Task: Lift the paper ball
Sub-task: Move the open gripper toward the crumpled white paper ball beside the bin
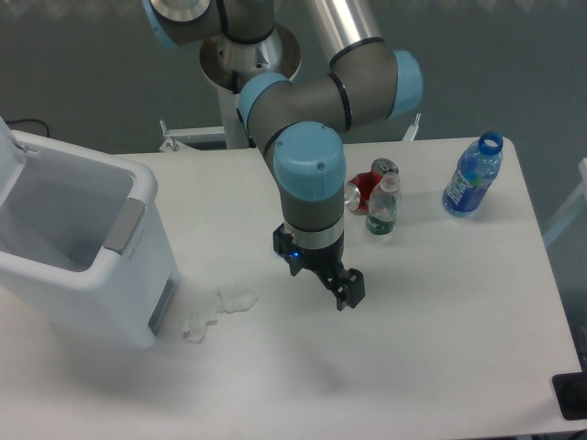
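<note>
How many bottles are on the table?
2. A blue-tinted clear plastic bottle stands capped near the table's far right corner. A smaller green-labelled clear bottle stands beside the red can. The arm might hide more.

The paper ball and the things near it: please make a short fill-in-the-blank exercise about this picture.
1. The paper ball lies on the table between the gripper and the white ____.
2. The blue bottle has a ____ on its neck.
3. The red can lies on its ____ beside the small green bottle.

Missing words: bin; cap; side
</note>
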{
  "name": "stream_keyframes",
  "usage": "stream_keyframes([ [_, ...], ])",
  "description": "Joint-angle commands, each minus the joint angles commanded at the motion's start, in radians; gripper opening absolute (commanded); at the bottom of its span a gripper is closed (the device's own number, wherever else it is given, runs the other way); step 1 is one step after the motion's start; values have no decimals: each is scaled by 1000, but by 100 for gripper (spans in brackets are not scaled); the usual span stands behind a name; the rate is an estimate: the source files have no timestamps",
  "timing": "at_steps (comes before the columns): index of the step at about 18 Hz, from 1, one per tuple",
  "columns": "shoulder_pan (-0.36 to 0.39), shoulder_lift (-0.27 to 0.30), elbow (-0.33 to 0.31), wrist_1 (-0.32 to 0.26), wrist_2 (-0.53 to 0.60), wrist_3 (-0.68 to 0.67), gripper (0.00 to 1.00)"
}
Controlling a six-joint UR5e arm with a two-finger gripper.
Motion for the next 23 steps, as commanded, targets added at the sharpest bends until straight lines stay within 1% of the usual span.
stream_keyframes([
  [4, -2, 3, -14, 3, -5, -2, 100],
  [6, -2, 2, -40, 6, -34, -8, 100],
  [7, -2, 0, -63, 20, -50, -8, 100],
  [9, -2, 5, -113, 75, -58, -11, 100],
  [10, -2, 5, -120, 86, -77, -14, 100],
  [12, -5, -5, -124, 95, -115, -12, 100],
  [16, -55, -52, -127, 135, -115, -15, 100],
  [17, -70, -67, -127, 152, -114, -23, 100],
  [19, -103, -98, -127, 205, -112, -52, 100],
  [20, -112, -107, -126, 207, -112, -54, 100],
  [23, -133, -107, -133, 204, -112, -51, 100],
])
